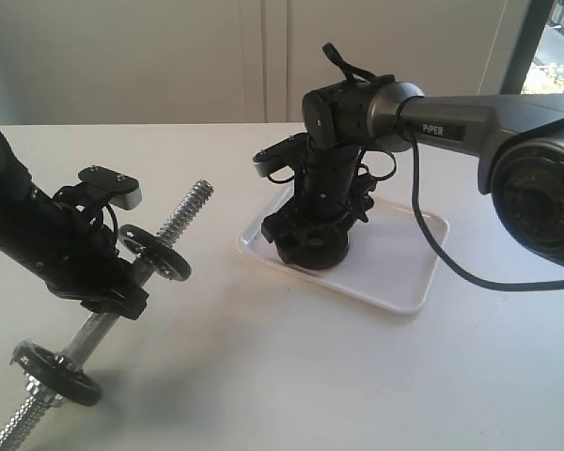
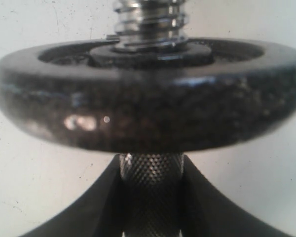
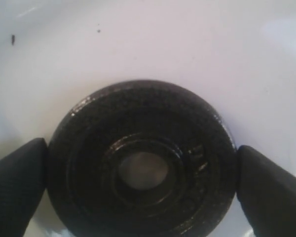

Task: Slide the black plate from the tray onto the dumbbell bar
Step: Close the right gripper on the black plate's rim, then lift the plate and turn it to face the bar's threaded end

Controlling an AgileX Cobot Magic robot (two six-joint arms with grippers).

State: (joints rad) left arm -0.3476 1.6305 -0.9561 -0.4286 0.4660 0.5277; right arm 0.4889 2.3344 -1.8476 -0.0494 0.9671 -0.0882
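At the near edge, the lower threaded end of the long chrome steel dumbbell bar is cut off by the frame. Its knurled shaft is clenched by the left gripper, whose wrist view is largely blocked by a dull grey-black disc. Farther back, the small glossy round black plate is seen lying in the shallow white plastic tray, flanked at its rim by the still-open right gripper, its fingertips partly cropped.
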